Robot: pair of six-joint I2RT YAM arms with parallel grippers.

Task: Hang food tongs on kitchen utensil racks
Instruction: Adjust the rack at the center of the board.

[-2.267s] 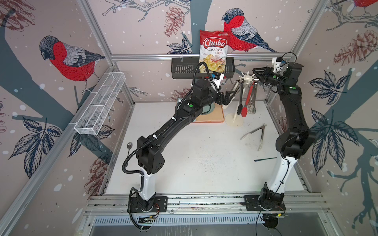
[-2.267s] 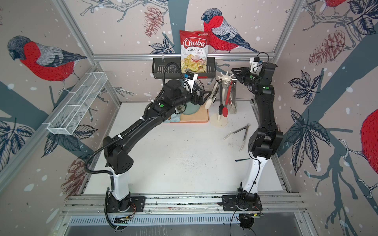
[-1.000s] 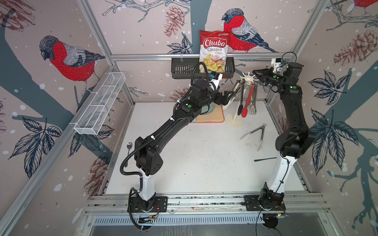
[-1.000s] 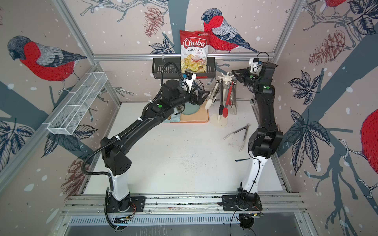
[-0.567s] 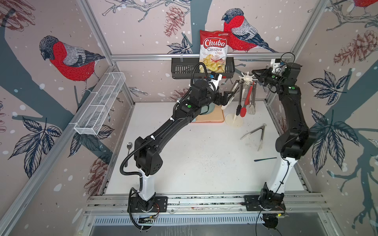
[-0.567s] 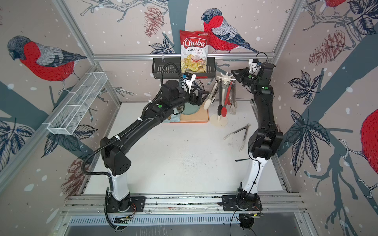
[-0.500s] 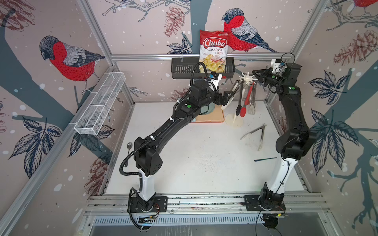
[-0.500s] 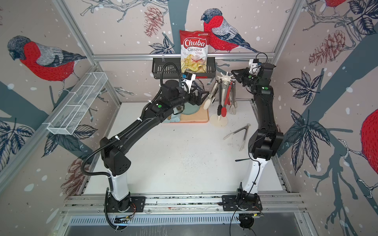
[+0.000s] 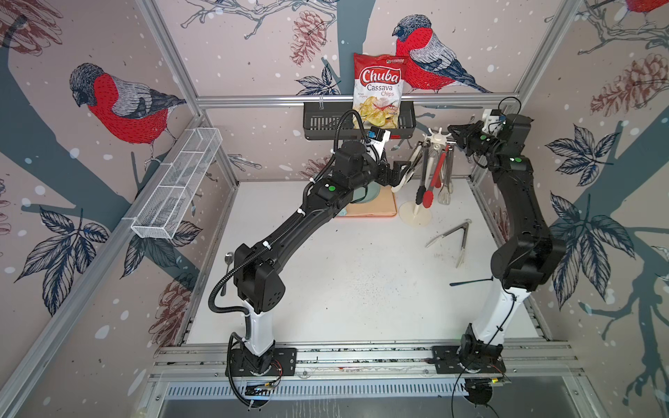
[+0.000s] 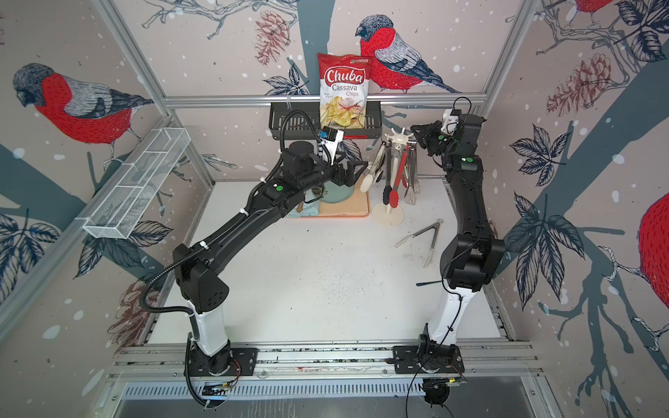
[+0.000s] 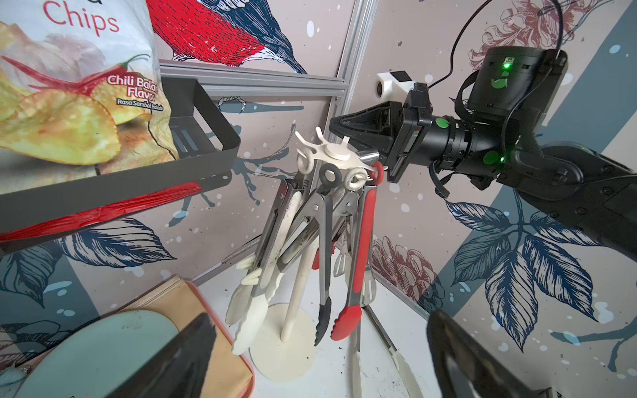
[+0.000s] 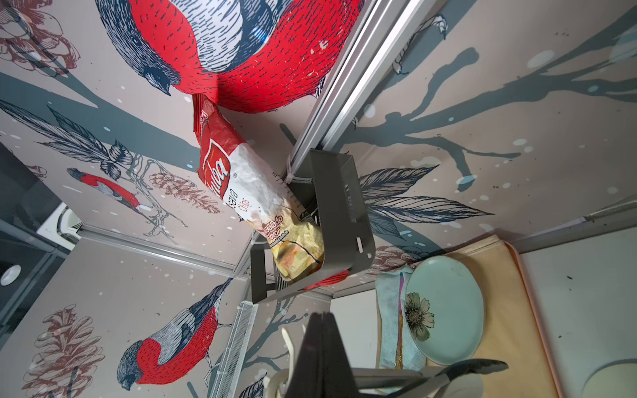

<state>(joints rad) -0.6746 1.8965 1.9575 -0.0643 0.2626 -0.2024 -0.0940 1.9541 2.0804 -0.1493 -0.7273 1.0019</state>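
Wrapping up a hang, by the look of it: hovering with left jaws spread, four hung tongs (image 11: 360, 241) just ahead on rack (image 11: 336, 156); resting right jaws, pressed together, at its crown. Next probably calling for a drop to last tongs (image 9: 447, 235), on desk (image 9: 344, 271) well below right jaws.

The chip bag (image 9: 378, 90) reads "Chuba Cassava Chips" and "Chili Balado Flavor".
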